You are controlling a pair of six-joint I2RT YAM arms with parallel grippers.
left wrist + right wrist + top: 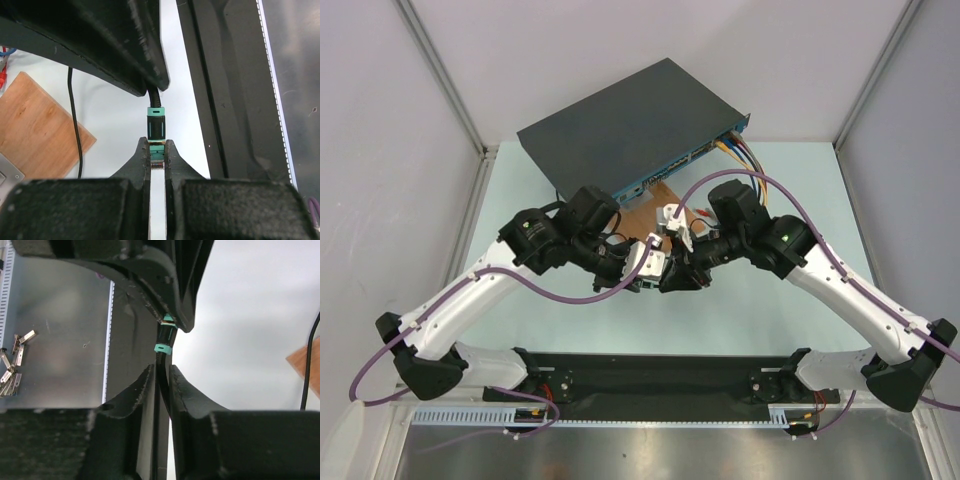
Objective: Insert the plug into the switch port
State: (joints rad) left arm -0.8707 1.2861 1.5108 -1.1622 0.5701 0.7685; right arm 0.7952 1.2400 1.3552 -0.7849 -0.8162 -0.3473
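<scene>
Currently, the plug (157, 161) is clamped by the left gripper (157, 146), whose jaws are closed on its pale tip. A row of metal contacts is seen on the tip just inside the fingertips. The black and teal boot (156, 125) projects beyond the fingertips, in line with them. Behind the boot, the cable (159, 358) runs between the jaws of the right gripper (161, 369), which are still closing on it with more than the cable's width between them. In the right wrist view, the far part of the boot is hidden under a finger of the left gripper. The two grippers are set tip to tip above the surface (760, 310), in the middle of the top view; the plug itself cannot be made out there.

The switch (620, 125) is placed at the far side of the surface, turned at an angle, with its blue face directed towards the near right. The port (672, 170) is one of the row along that face; which socket is free cannot be told. The plug is held apart from the port, near a wooden board (655, 203) that lies in front of the face. Yellow and blue leads (740, 150) are connected at the right end of the face. Small metal sticks (14, 362) are scattered on a grey metal sheet (60, 340).
</scene>
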